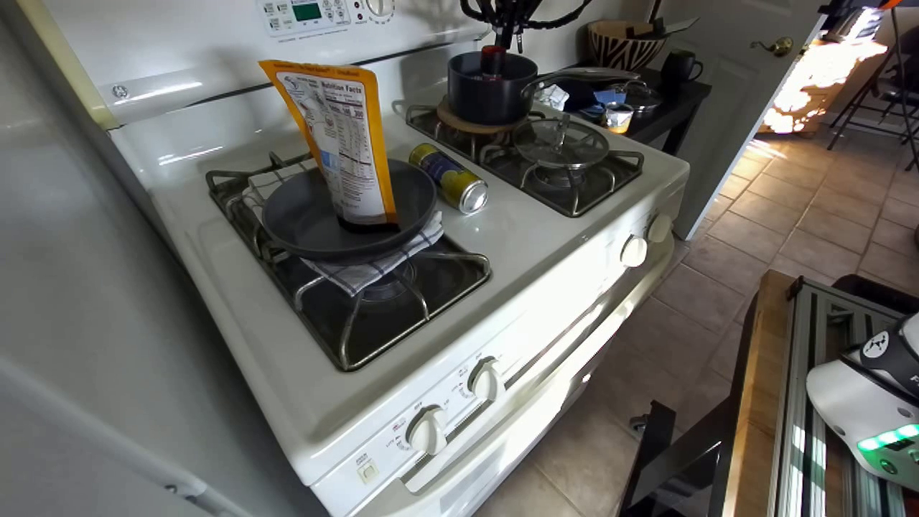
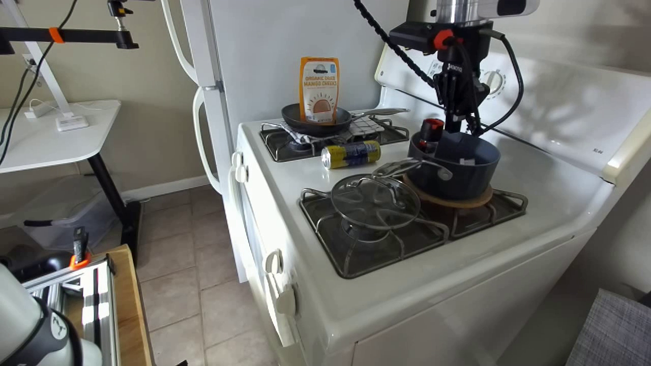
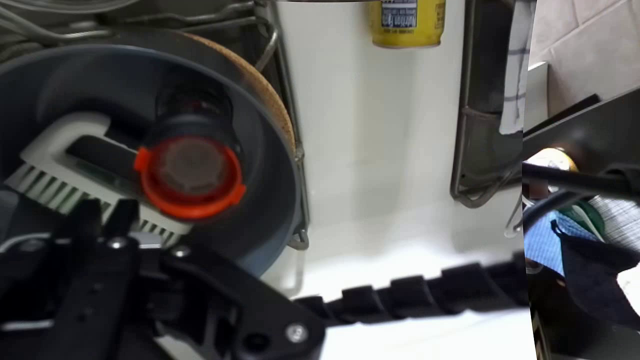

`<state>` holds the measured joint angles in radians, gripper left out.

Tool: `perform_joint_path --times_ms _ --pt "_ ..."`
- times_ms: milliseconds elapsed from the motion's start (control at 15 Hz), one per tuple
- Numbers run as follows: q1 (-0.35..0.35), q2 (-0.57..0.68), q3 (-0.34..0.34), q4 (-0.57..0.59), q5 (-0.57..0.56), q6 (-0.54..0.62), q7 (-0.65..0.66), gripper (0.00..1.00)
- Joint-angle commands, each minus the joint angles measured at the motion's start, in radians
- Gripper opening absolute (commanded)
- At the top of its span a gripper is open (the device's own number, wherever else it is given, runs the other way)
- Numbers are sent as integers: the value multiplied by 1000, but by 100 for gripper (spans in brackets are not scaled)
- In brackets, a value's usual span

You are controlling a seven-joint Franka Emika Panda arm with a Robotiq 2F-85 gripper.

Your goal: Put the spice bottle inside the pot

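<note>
— Where's the spice bottle (image 2: 430,134)?
— Inside the pot (image 2: 450,180), upper right of the frame in an exterior view. It stands toward the pot's left side there, red top rising above the rim.
— And the tool (image 3: 104,214)?
— Lower left in the wrist view, over the pot, apart from the bottle. The fingertips (image 3: 123,215) sit close, a narrow slit showing between; whether they pinch anything, I can't tell.
— Anything sharing the pot?
— A pale brush-like thing (image 3: 82,176), left of the bottle in that wrist picture, partly hidden by the tool.
— What about the surface (image 1: 524,226)?
— A brown trivet (image 1: 463,123) under the pot, top middle in an exterior view. A glass lid (image 1: 562,146) sits just below right of it. A yellow can (image 1: 449,178) lies above centre and, further left, an orange-edged packet (image 1: 346,143) stands in a frying pan (image 1: 291,208).
</note>
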<state>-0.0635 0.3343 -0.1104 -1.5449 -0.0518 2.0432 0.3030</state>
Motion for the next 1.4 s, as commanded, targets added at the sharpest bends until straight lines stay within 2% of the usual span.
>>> perform_joint_path --times_ms 0,133,200,267,467,533,667,733,1333 --pt "1 4 0 1 12 1 6 0" --pt "0 -2 3 0 20 0 1 0" --pt "-2 -7 6 -3 28 -2 -11 25" --pt "-2 -15 8 -8 33 -2 -16 26" --pt "2 -6 5 4 16 -3 -15 47" --pt "2 -8 6 5 16 -3 -16 30" --pt "2 -7 6 5 16 -3 -16 46" --pt "1 -7 5 5 16 -3 -16 48" --pt "1 -7 5 5 16 -3 -16 48"
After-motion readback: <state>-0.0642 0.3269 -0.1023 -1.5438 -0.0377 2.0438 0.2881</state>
